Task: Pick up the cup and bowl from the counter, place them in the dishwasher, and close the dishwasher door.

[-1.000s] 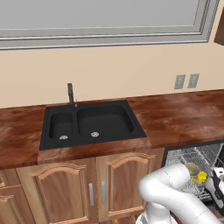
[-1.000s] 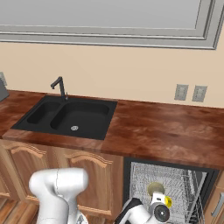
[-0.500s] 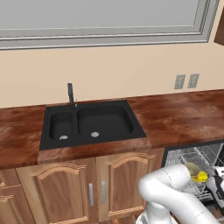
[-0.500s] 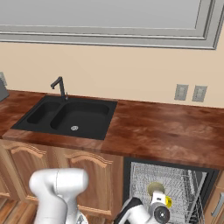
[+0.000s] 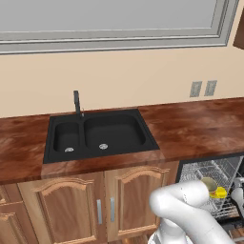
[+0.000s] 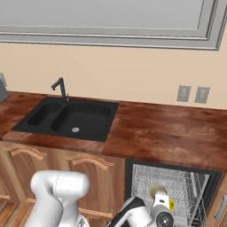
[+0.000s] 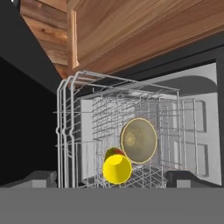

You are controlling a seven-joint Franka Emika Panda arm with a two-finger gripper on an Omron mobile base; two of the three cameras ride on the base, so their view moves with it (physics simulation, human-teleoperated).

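The dishwasher (image 6: 172,184) stands open under the counter (image 6: 168,131), with its grey wire rack (image 7: 87,131) showing. In the rack the olive-tan bowl (image 7: 138,141) stands on its edge. The yellow cup (image 7: 117,169) lies just in front of it, mouth toward the camera. Both also appear from the base, the bowl (image 5: 208,184) beside the cup (image 5: 219,192). My gripper (image 7: 114,180) is low in front of the rack and open. Its fingertips (image 7: 41,178) stand far apart on either side of the cup and do not touch it. A flat black panel (image 7: 24,109), likely the dishwasher door, lies along one side.
A black double sink (image 5: 97,135) with a dark faucet (image 5: 76,102) is set into the counter to the left. Light wood cabinet doors (image 5: 76,209) are below it. Two wall outlets (image 6: 193,94) sit above the counter. My white arm (image 5: 186,214) reaches down before the dishwasher.
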